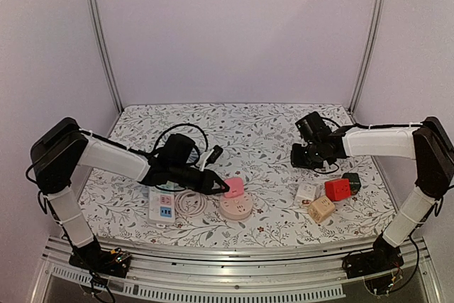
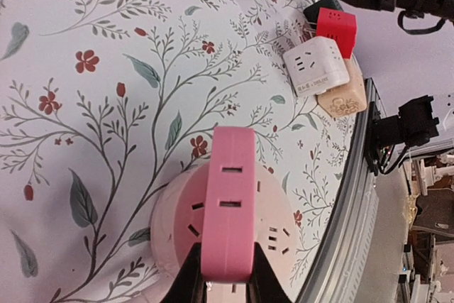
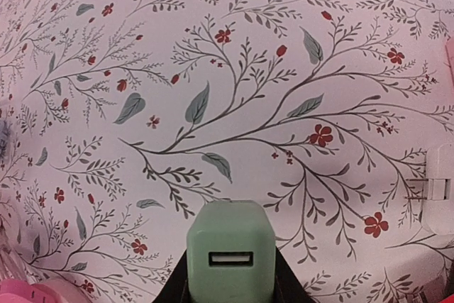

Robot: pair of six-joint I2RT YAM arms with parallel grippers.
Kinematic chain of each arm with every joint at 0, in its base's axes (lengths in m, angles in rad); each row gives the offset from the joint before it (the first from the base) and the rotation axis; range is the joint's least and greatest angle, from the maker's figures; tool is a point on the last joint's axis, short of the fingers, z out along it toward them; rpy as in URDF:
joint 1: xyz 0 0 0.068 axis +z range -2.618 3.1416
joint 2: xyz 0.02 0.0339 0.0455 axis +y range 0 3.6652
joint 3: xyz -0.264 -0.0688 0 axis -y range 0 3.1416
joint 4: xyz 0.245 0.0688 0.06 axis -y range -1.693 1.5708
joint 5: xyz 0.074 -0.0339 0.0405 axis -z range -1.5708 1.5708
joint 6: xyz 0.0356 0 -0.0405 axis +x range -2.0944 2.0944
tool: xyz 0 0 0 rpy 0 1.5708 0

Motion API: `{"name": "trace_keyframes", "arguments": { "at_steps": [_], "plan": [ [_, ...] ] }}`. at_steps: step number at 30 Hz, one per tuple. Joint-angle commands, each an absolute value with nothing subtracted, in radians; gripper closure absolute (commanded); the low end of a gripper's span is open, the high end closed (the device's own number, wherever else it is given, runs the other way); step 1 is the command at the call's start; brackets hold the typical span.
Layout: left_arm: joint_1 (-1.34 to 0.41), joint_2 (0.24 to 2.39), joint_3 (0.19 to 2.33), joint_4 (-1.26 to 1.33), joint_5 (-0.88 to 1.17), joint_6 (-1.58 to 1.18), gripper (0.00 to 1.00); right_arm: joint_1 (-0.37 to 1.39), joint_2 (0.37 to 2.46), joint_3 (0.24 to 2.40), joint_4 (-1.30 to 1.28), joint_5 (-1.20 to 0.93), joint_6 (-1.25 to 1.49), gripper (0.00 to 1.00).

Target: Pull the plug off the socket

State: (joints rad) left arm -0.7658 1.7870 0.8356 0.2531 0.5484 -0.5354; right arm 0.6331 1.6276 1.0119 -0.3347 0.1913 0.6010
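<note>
The top external view shows both arms over the floral table cover (image 1: 269, 133). The left gripper (image 1: 216, 184) reaches toward the centre, and the right gripper (image 1: 305, 155) hangs well apart from it, on the right side.

The pink plug (image 1: 234, 188) stands directly on top of the round socket (image 1: 236, 209), with a white power strip (image 1: 162, 206) farther to the left, beyond a coiled white cord. This view does not show how either gripper's jaws stand.

The left wrist view shows that gripper's two fingers (image 2: 188, 278) clamped on opposite sides of the pink plug. The socket's slotted face shows on both sides of the plug. Whether the prongs sit in the socket cannot be told.

The same view shows a red adapter (image 2: 336, 28), a white adapter (image 2: 316, 65) and a beige adapter (image 2: 344, 97) clustered near the table edge.

The right wrist view shows that gripper clamped on a green charger (image 3: 230, 246), with its USB port facing the camera.
</note>
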Motion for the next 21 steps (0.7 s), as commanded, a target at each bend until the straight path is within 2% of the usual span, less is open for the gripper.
{"name": "trace_keyframes", "arguments": {
  "at_steps": [1, 9, 14, 17, 21],
  "plan": [
    [-0.817, 1.725, 0.877, 0.079, 0.486, -0.375, 0.97, 0.587, 1.692, 1.01, -0.361, 0.146, 0.559, 0.87],
    [-0.869, 1.695, 0.891, -0.035, 0.373, -0.265, 0.95, 0.541, 1.71, 0.992, -0.36, 0.163, 0.574, 0.63],
    [-0.885, 1.683, 0.884, -0.03, 0.36, -0.252, 0.9, 0.539, 1.698, 0.989, -0.369, 0.161, 0.577, 0.48],
    [-0.888, 1.672, 0.874, -0.018, 0.385, -0.257, 0.8, 0.54, 1.671, 0.986, -0.39, 0.16, 0.587, 0.38],
    [-0.888, 1.647, 0.851, 0.058, 0.435, -0.284, 0.57, 0.548, 1.592, 0.964, -0.421, 0.139, 0.613, 0.29]
  ]
}}
